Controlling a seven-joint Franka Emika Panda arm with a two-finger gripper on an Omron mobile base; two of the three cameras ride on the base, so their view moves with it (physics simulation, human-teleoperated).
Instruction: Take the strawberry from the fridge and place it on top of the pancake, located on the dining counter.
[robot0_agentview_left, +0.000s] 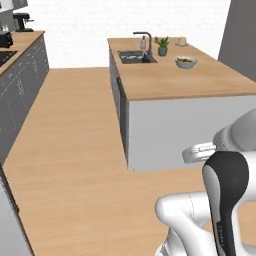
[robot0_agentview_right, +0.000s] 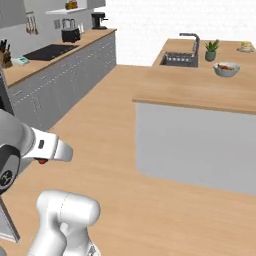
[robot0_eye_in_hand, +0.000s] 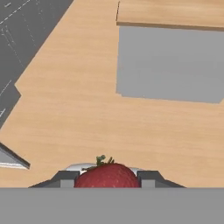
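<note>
The two-finger gripper (robot0_eye_in_hand: 107, 178) was closed on the small red strawberry (robot0_eye_in_hand: 107, 176), its lower half hidden behind the grey gripper body. It hung above the wooden floor (robot0_eye_in_hand: 78, 109), apart from the light-wood dining counter (robot0_eye_in_hand: 170, 13).

The strawberry (robot0_eye_in_hand: 107, 176) is hidden below by the grey gripper body in the hand view, its sides hidden between the end effector (robot0_eye_in_hand: 107, 178) fingers. On the tabletop (robot0_agentview_right: 200, 92), the far plate's (robot0_agentview_right: 245, 47) contents are too small to tell.
</note>
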